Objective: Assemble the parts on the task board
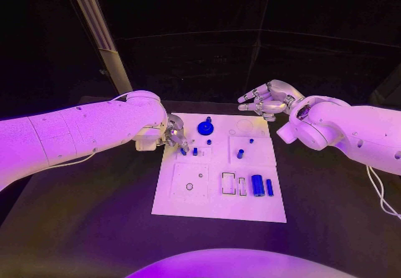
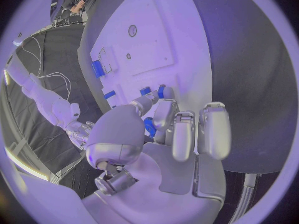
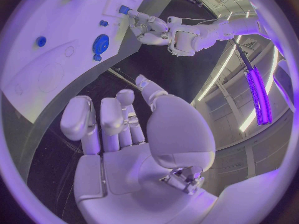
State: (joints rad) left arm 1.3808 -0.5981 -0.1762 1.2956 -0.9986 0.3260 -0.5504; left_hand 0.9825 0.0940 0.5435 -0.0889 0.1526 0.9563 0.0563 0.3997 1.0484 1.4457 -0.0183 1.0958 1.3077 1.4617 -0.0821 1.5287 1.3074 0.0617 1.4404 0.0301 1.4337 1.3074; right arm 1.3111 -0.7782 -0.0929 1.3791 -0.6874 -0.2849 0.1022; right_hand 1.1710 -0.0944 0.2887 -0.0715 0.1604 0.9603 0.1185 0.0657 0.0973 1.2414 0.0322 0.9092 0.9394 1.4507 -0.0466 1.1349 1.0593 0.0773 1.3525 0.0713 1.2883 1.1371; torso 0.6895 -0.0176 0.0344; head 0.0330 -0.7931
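The white task board (image 1: 192,202) lies in the middle of the black table. My left hand (image 1: 171,138) is over its far left edge and pinches a small blue peg (image 1: 183,152) (image 2: 161,90) between thumb and fingertip, down at the board. A second peg (image 1: 194,152) stands right beside it. A blue gear (image 1: 206,128) (image 3: 101,43) sits at the far end of the board. Two more pegs (image 1: 240,153) (image 1: 251,140) stand toward the right. A blue cylinder (image 1: 257,185) (image 2: 97,68) and a thinner blue pin (image 1: 269,186) lie at the near right. My right hand (image 1: 268,98) (image 3: 118,124) hovers beyond the far right corner, holding nothing.
The board has a raised square plate with a round hole (image 1: 189,186) at the near left and rectangular slots (image 1: 228,182) in the middle. Black table (image 1: 92,220) surrounds the board. A lit pole (image 1: 104,40) rises behind the left arm.
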